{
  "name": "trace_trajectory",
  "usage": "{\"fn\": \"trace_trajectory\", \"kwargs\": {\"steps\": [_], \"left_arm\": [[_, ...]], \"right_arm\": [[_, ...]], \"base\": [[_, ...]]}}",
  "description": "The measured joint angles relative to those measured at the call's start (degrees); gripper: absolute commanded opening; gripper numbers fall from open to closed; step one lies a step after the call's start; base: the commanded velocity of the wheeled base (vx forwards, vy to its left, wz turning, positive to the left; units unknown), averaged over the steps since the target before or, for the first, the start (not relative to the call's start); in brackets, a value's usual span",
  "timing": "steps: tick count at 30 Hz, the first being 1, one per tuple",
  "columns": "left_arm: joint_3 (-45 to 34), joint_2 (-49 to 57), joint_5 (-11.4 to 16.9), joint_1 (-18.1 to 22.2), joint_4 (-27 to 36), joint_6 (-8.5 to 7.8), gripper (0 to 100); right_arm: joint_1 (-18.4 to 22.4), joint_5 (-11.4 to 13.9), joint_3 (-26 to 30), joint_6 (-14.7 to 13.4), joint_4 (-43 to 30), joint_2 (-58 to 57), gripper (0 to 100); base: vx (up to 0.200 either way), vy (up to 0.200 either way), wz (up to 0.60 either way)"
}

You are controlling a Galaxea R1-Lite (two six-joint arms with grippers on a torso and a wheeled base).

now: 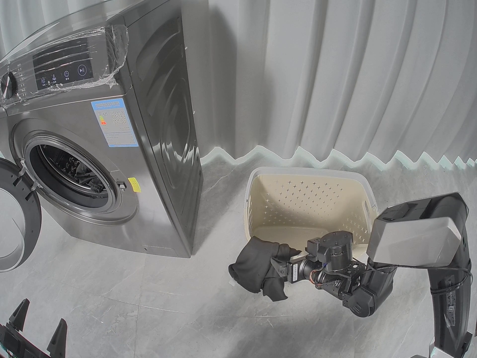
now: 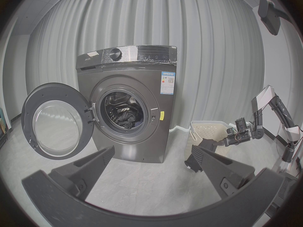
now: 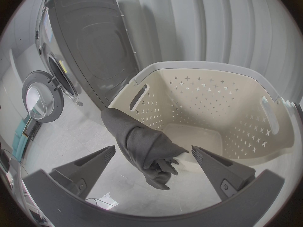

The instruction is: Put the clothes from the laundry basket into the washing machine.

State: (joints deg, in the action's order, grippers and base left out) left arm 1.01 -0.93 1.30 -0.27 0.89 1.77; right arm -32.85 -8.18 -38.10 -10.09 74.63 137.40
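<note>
Right now my right hand (image 1: 277, 268) sits in the lower middle of the head view, at the near left corner of the cream perforated plastic laundry basket (image 1: 308, 171). Its fingers (image 3: 94, 164) are spread wide, released. The crumpled dark grey garment (image 1: 256, 269) lies directly at the fingertips, in the gap between them, but nothing is pinching it. It is draped over the basket's near rim and hangs down the outside wall toward the pale marbled floor (image 1: 149, 294). I cannot tell whether the cloth touches either finger. From the right wrist view, the right hand (image 3: 152, 150) frames the garment (image 3: 142, 145), with the basket (image 3: 202, 65) open behind it and its bare bottom showing.

The silver-grey front-loading washing machine (image 1: 149, 125) fills the upper left of the head view, well apart from the basket. Its round door (image 1: 15, 220) is swung open at the left edge. Dark clothes (image 1: 82, 175) already lie inside the drum; I see them from the left wrist view too (image 2: 126, 115).

My left hand (image 1: 39, 326) shows in the bottom left corner, fingers apart and gripping nothing. A white pleated curtain (image 1: 323, 65) hangs across the back.
</note>
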Motion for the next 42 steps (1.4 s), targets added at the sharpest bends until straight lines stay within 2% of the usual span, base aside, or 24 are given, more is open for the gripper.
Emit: {"fn": "trace_trajectory", "kwargs": {"steps": [7,8,19,29,37,42], "left_arm": [[0.0,0.0,0.0,0.0,0.0,0.01,100],[0.0,0.0,0.0,0.0,0.0,0.04,100],[0.0,0.0,0.02,0.0,0.0,0.04,100],[0.0,0.0,0.02,0.0,0.0,0.06,100],[0.0,0.0,0.0,0.0,0.0,0.06,100],[0.0,0.0,-0.07,0.0,0.0,0.09,100]], "right_arm": [[0.35,1.34,-2.33,2.02,1.82,2.18,100],[0.3,1.37,-2.63,2.08,2.39,2.45,0],[-0.44,1.67,-2.34,2.24,5.62,3.78,0],[-1.49,1.48,1.55,2.16,8.57,1.0,0],[-2.69,0.79,6.07,1.97,8.77,-7.46,0],[-4.05,-1.28,9.13,2.68,8.28,-16.31,0]], "base": [[0.0,0.0,0.0],[0.0,0.0,0.0],[0.0,0.0,0.0],[0.0,0.0,0.0],[0.0,0.0,0.0],[0.0,0.0,0.0]]}}
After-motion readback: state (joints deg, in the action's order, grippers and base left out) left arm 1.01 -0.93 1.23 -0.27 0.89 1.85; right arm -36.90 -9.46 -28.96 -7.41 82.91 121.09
